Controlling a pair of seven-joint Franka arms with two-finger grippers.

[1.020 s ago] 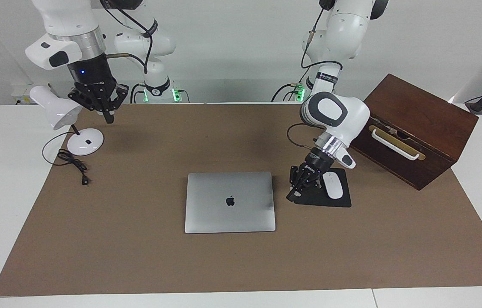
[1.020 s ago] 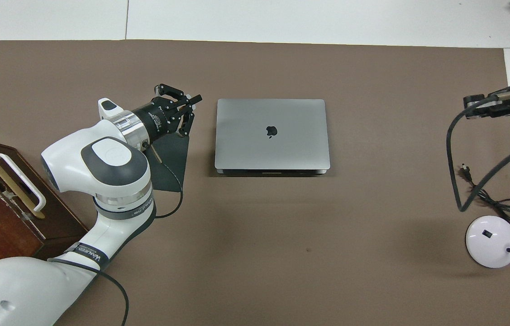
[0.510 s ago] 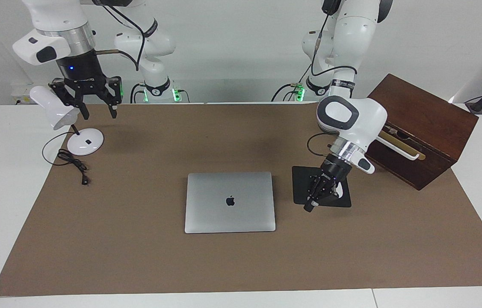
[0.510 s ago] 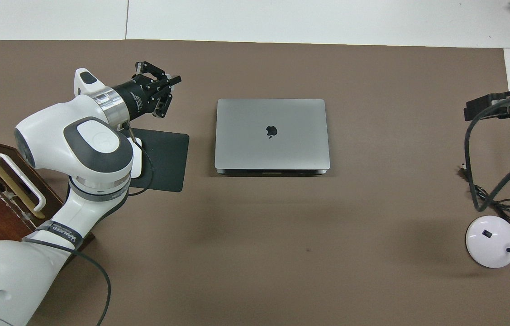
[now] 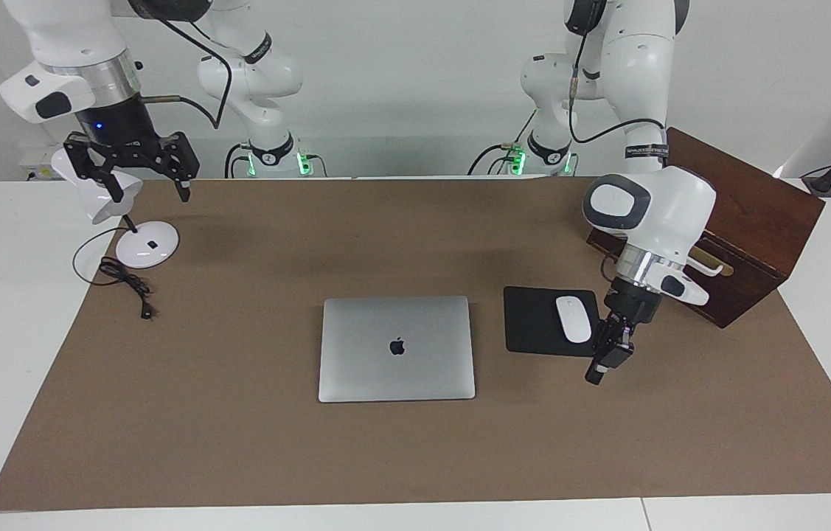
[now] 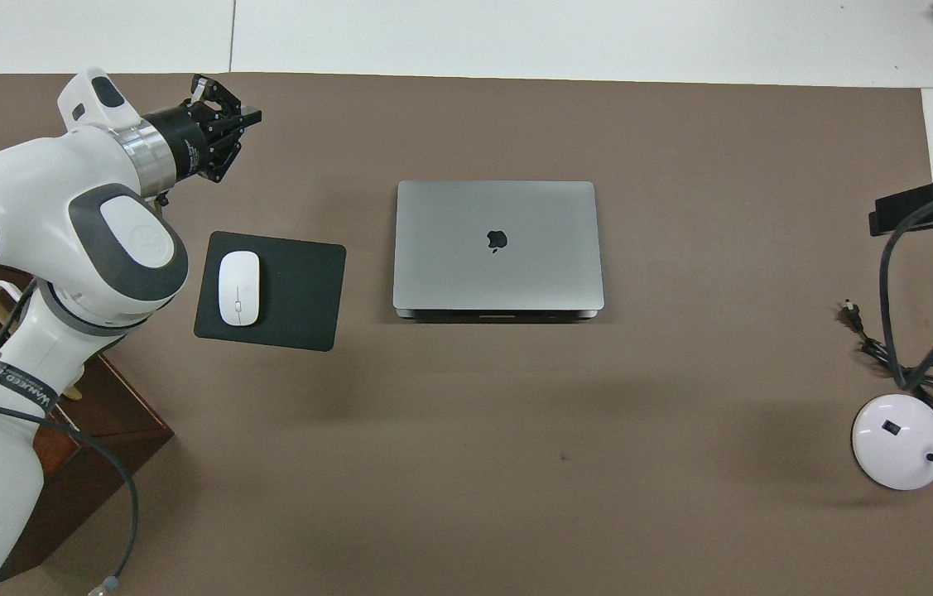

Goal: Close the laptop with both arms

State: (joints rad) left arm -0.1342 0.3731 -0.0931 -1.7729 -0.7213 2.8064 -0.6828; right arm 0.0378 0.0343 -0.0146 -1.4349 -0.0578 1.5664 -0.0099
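The silver-grey laptop point(image 5: 396, 348) lies shut and flat on the brown mat point(image 5: 238, 442), apple logo up; it also shows in the overhead view point(image 6: 497, 244). My left gripper point(image 5: 602, 369) hangs low over the mat beside the black mouse pad point(image 5: 533, 324), apart from the laptop, and holds nothing; it also shows in the overhead view point(image 6: 230, 132). My right gripper point(image 5: 148, 193) is open and empty, raised over the white desk lamp point(image 5: 147, 244) at the right arm's end of the table.
A white mouse point(image 5: 574, 318) lies on the mouse pad beside the laptop. A dark wooden box point(image 5: 747, 214) with a white handle stands at the left arm's end. The lamp's black cable point(image 5: 127, 284) lies on the mat.
My left gripper has swung away from the laptop's side, across the mouse pad toward the left arm's end, uncovering the mouse. My right gripper has opened wider. The laptop has not moved.
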